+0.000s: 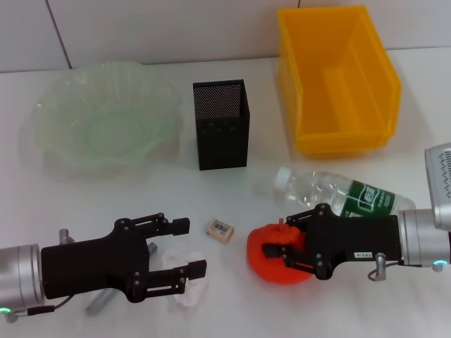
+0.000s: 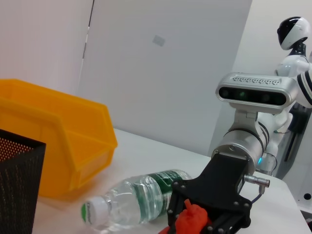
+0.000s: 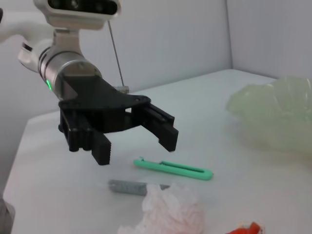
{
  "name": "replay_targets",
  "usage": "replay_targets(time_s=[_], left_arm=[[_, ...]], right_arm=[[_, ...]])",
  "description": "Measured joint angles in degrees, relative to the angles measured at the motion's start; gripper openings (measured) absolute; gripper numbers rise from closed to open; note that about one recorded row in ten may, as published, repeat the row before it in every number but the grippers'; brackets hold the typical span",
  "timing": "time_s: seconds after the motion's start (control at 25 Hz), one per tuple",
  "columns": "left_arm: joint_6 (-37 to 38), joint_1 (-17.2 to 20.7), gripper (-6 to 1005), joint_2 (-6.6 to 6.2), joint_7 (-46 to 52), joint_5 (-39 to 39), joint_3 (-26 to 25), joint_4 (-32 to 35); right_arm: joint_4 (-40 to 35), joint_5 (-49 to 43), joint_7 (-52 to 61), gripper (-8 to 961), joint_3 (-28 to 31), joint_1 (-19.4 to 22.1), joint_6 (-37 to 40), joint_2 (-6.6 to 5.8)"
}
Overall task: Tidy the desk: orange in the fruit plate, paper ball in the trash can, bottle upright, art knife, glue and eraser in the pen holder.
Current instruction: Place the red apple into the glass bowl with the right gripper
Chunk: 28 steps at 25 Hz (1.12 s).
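On your far left, the fruit plate [image 1: 106, 123] sits at the back of the table, bare and ready to take fruit. In front of it your left gripper [image 1: 182, 246] hangs wide open with nothing in it, its fingers above the paper ball [image 1: 182, 285], which looks lined up for a pick. The green art knife [image 3: 173, 168] and a grey stick [image 3: 127, 186] lie near that ball. The eraser [image 1: 220, 230] lies between your two grippers, in front of the pen holder [image 1: 221, 124]. Your right gripper [image 1: 276, 235] is closing on the orange [image 1: 275, 259], which rests on the table, probably for the plate. The bottle [image 1: 338, 193] lies on its side just behind, in front of the trash can [image 1: 337, 81].
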State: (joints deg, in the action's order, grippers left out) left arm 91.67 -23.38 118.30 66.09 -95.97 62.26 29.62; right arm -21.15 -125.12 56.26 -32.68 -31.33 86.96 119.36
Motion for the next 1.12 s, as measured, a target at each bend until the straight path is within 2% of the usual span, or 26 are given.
replay_targets(time_s=[0.36,0.56,0.68,0.88,1.12], left_arm=[[0.0,0.0,757,0.00,0.0,0.0,0.0,0.0],[0.0,0.0,756,0.00,0.0,0.0,0.0,0.1],[0.0,0.0,756,0.02,0.0,0.0,0.1,0.1],[-0.2,0.2,756,0.08,-0.1,0.0,0.0,0.0],[-0.7,0.9,756,0.15,-0.7,0.1,0.1,0.0]], right_arm=[[-1.9,4.9,-0.1,211,0.2,1.0,4.2,-0.07],[-4.2,13.0,-0.1,169,0.0,1.5,7.4,-0.17],[-5.0,19.2,-0.1,147,-0.2,0.4,7.7,-0.16],[-5.1,25.5,0.5,104,-0.2,-5.3,5.5,-0.17],[-2.4,26.4,2.1,60,-1.0,-16.9,-5.4,-0.11]])
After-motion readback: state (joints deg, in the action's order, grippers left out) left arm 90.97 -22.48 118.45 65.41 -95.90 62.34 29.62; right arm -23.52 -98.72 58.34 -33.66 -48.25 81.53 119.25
